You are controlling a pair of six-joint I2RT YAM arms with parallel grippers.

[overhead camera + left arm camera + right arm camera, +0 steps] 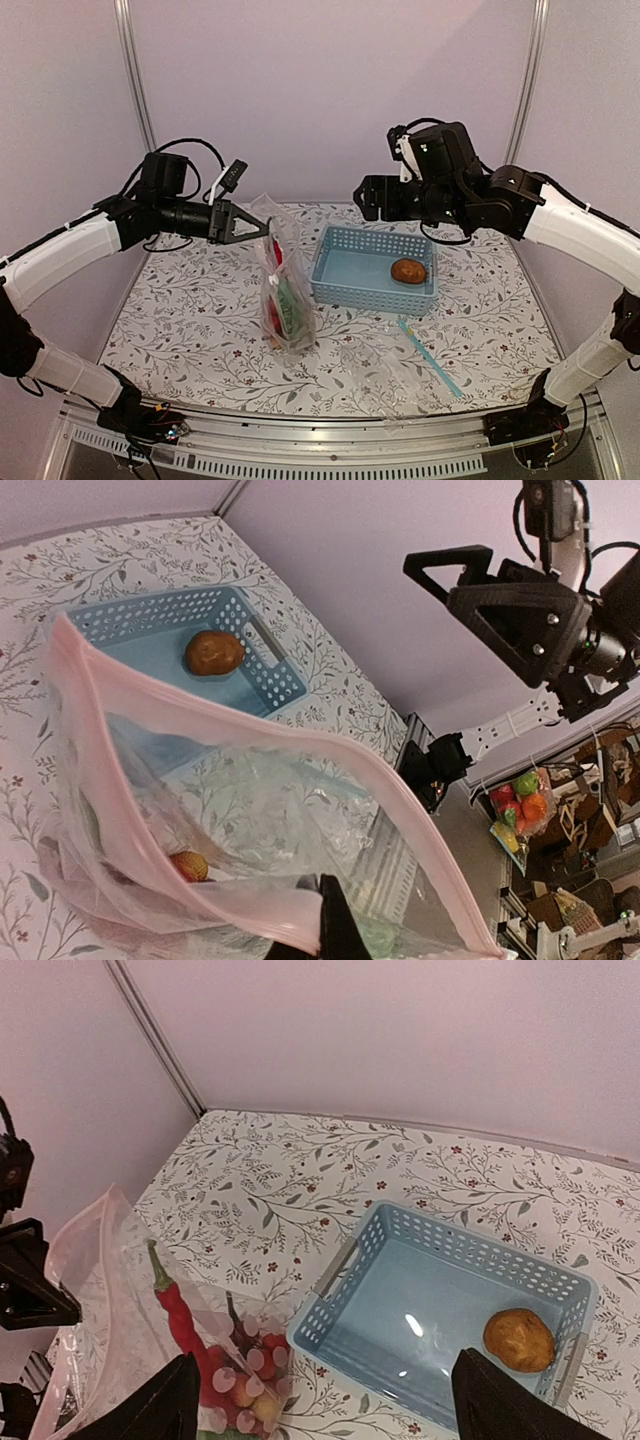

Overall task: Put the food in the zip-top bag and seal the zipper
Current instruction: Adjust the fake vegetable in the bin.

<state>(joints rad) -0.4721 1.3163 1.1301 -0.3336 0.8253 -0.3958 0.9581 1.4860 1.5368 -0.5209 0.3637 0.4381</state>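
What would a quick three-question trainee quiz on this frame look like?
1. True or false: the potato-like lump already lies inside the zip-top bag.
2. Which gripper pinches the bag at its pink zipper? A left, B right, C neither.
3. Fill in: the right gripper has its jaws ___, with nothing between them.

Key
1. False; it sits in the blue basket.
2. A, the left gripper.
3. open
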